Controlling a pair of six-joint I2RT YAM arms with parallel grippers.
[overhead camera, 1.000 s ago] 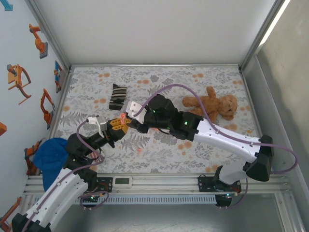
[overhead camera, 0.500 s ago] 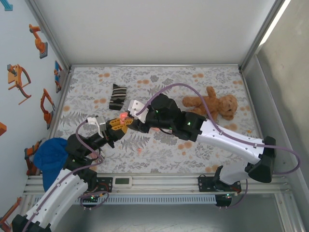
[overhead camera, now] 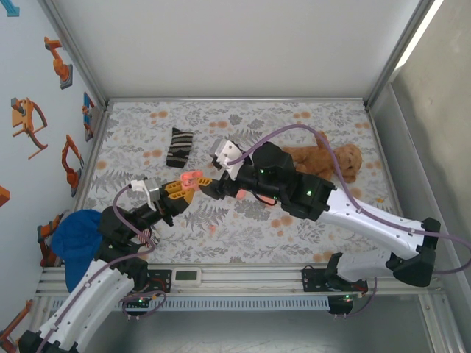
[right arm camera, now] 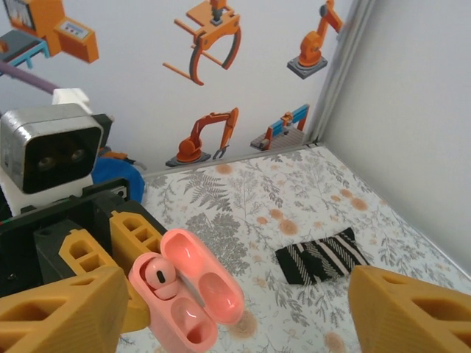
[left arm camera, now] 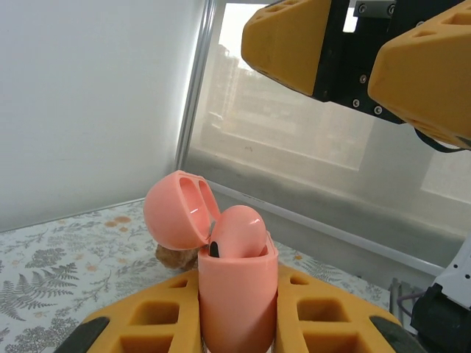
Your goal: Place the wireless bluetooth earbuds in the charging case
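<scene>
The earbud, likely light, hard, slick and best pinched gently across its bulb, sits in the open case, which the left gripper clamps upright, with the right gripper spread at its 3 o'clock from above.

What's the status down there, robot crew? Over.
Left claw shut on charging case, lid open. One earbud seated inside. Right claw open, apart from case. Nothing blocking it.

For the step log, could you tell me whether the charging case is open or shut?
Open: the charging case has its lid hinged back, and one earbud sits in its well.
</scene>
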